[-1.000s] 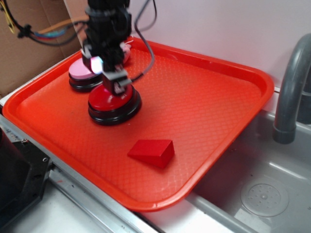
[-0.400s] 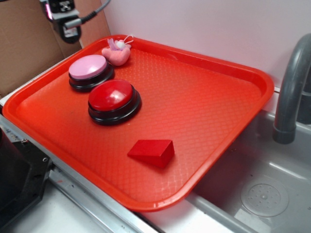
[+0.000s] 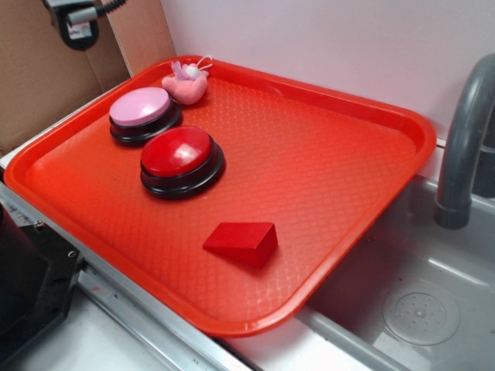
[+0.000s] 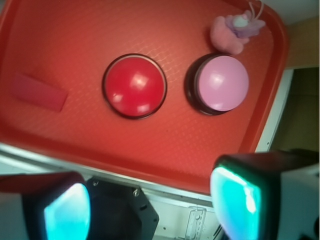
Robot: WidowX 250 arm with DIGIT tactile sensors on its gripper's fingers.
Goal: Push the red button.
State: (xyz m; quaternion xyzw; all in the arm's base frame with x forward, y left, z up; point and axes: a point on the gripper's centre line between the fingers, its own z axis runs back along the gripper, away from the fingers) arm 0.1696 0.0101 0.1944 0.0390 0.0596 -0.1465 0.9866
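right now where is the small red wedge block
In the exterior view the small red wedge block lies on the red plastic tray near its front edge, apart from and right of the glossy red domed button.

The red button [image 3: 177, 152] stands uncovered on the red tray [image 3: 348, 193], open from above. The pink button [image 3: 140, 107] sits just beside it on the far-left side, a pink plush toy [image 3: 186, 85] farther back, the red wedge block [image 3: 242, 241] nearer the front; the tray's right half lies bare. The gripper [image 3: 73, 19] hangs high, off the tray's back-left corner
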